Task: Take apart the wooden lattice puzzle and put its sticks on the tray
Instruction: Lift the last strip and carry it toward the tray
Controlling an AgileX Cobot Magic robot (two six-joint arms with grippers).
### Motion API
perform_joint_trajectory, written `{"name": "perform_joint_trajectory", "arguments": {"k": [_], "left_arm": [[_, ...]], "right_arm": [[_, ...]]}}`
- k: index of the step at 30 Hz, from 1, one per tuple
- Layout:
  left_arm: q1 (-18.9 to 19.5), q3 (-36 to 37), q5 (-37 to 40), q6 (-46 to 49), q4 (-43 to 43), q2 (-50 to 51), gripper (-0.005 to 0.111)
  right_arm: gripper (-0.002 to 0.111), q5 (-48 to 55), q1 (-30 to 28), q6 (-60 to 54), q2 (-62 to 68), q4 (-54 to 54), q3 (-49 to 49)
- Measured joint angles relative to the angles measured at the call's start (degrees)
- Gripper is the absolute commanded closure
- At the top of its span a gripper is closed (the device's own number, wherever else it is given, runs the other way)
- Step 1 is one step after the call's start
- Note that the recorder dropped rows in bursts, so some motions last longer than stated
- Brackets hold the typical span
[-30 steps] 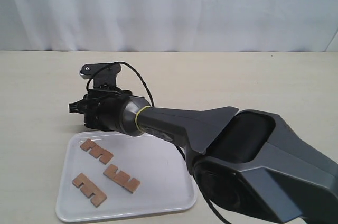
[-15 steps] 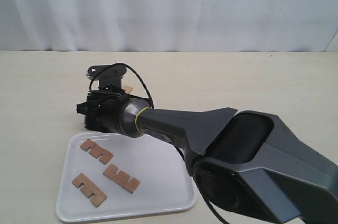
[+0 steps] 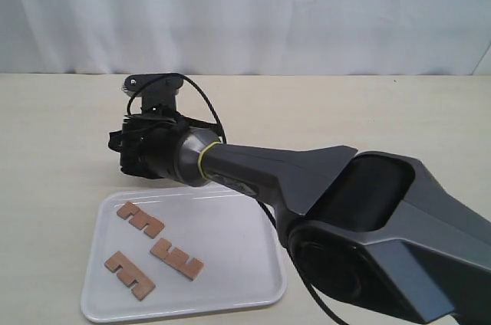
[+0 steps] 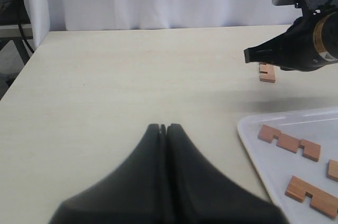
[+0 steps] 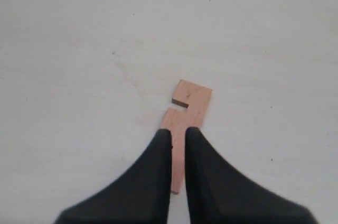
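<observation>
Right wrist view: right claw (image 5: 178, 132) closed and empty above stick (image 5: 190, 97).
No grip; stick still to be picked up from table.

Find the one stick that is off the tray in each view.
Right wrist view: the stick sits mid-picture, beyond the fingers of the right gripper.
Left wrist view: just under that gripper's tip, beyond the corner of the tray.
Exterior view: not visible; the gripper's wrist hides it.
Shared landmark: the right gripper, seen in all three.
</observation>
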Motion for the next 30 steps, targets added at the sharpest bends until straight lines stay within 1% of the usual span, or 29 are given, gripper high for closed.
{"name": "perform_joint_trajectory", "arguments": {"k": [1,4,6,7,9,11,14,17,18,19,20,24,30], "left_arm": [[0.0,0.0,0.0,0.0,0.0,0.0,0.107],[0.0,0.0,0.0,0.0,0.0,0.0,0.107],[0.0,0.0,0.0,0.0,0.0,0.0,0.107],[0.0,0.0,0.0,0.0,0.0,0.0,0.107],[0.0,0.0,0.0,0.0,0.0,0.0,0.107],[0.0,0.0,0.0,0.0,0.0,0.0,0.107],[0.0,0.0,0.0,0.0,0.0,0.0,0.107],[0.0,0.0,0.0,0.0,0.0,0.0,0.107],[0.0,0.0,0.0,0.0,0.0,0.0,0.107],[0.0,0.0,0.0,0.0,0.0,0.0,0.107],[0.0,0.0,0.0,0.0,0.0,0.0,0.107],[0.0,0.0,0.0,0.0,0.0,0.0,0.107],[0.0,0.0,0.0,0.0,0.0,0.0,0.107]], "right_arm": [[0.083,0.0,0.0,0.5,0.0,-0.1,0.0],[0.06,0.0,0.0,2.5,0.1,-0.2,0.0],[0.049,-0.7,0.0,3.2,0.3,-0.2,0.0],[0.046,-1.5,0.0,3.5,0.7,-0.2,0.0],[0.044,-3.4,0.0,3.8,1.4,-0.4,0.0],[0.046,-6.0,0.0,4.9,2.4,-1.6,0.0],[0.048,-5.3,-0.1,8.0,3.8,-6.0,0.0],[0.048,-5.1,-0.4,8.6,4.3,-6.4,0.0],[0.051,-5.0,-0.6,8.6,4.6,-6.4,0.0],[0.058,-5.0,-0.7,8.7,4.9,-6.6,0.0],[0.071,-5.0,-0.7,8.7,4.9,-6.7,-0.1],[0.104,-4.1,-0.7,8.5,4.9,-6.6,-0.1],[0.104,-3.4,-0.7,7.1,4.6,-5.0,-0.2]]}}
